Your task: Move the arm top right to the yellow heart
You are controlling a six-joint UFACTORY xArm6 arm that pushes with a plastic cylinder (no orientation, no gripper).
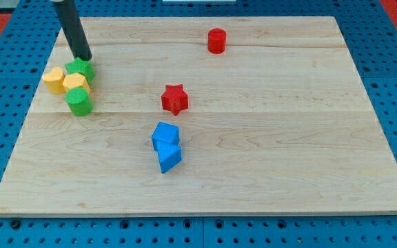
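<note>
My tip (85, 58) is at the view's upper left, touching the top of a green star block (81, 69). Just below that star sits a yellow angular block (76, 83), with a yellow heart-like block (54, 80) to its left. A green cylinder (79, 102) lies right below the yellow one. These blocks form a tight cluster. My tip stands above and slightly right of the yellow block at the cluster's middle.
A red star (174, 98) lies near the board's middle. A red cylinder (216, 40) sits at the view's top centre. Two blue blocks (165, 135) (169, 158) touch each other below the red star. The wooden board (288, 138) lies on a blue pegboard.
</note>
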